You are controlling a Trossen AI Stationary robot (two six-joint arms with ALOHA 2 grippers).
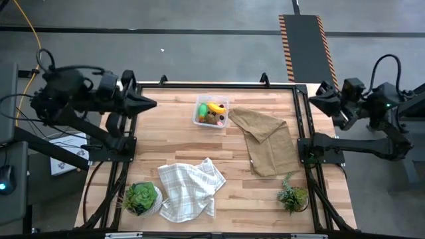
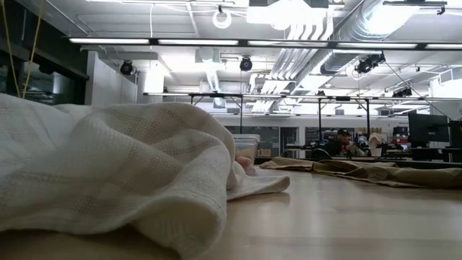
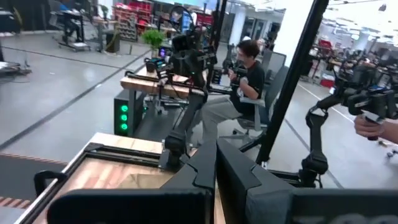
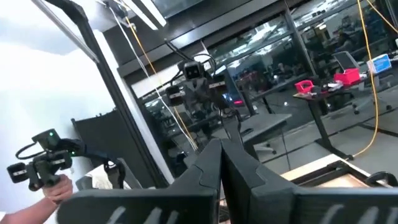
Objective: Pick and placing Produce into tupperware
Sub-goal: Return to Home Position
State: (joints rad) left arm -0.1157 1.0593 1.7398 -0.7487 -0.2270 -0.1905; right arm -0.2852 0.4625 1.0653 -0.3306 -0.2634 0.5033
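The clear square tupperware [image 1: 210, 111] stands on the wooden table at the far middle. In it lie the yellow banana [image 1: 216, 107], a brown oval piece [image 1: 211, 117] and small green and red pieces. It also shows in the low view [image 2: 246, 146], behind the white cloth. My left gripper [image 1: 151, 103] is shut and empty, raised at the table's far left corner, pointing toward the tupperware. My right gripper [image 1: 312, 97] is shut and empty, raised at the far right corner. Both grippers point level out over the room in their wrist views, left [image 3: 216, 163] and right [image 4: 221, 163].
A tan cloth [image 1: 267, 139] lies crumpled right of the tupperware. A white checked cloth [image 1: 190, 189] lies at the near middle and fills the low view's left. A potted plant [image 1: 141, 197] stands near left, a smaller one [image 1: 292, 194] near right. A person sits beyond the table [image 3: 245, 81].
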